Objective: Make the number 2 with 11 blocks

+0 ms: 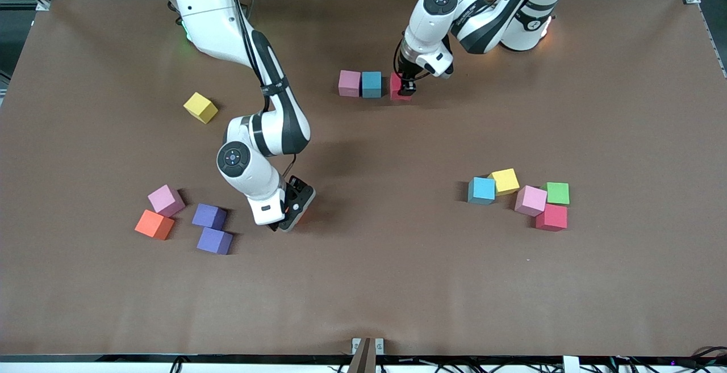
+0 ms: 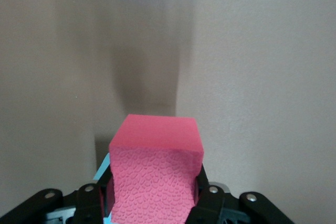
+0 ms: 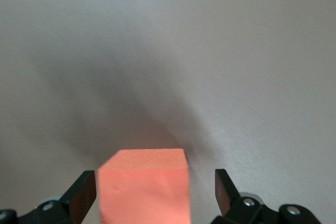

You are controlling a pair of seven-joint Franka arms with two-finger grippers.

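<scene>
A pink block (image 1: 349,83) and a blue block (image 1: 371,84) stand in a row near the robots' bases. My left gripper (image 1: 405,90) is shut on a red block (image 1: 395,89) right beside the blue one; in the left wrist view the red block (image 2: 155,166) fills the jaws of that gripper (image 2: 152,195). My right gripper (image 1: 292,214) is low over the middle of the table. It (image 3: 155,190) stands open around an orange block (image 3: 143,184), with a gap on each side. The hand hides this block in the front view.
Loose blocks toward the right arm's end: yellow (image 1: 200,107), pink (image 1: 166,200), orange (image 1: 154,225), two purple (image 1: 209,216) (image 1: 214,241). Toward the left arm's end cluster blue (image 1: 481,190), yellow (image 1: 504,181), pink (image 1: 530,200), red (image 1: 551,217) and a green cube (image 1: 557,193).
</scene>
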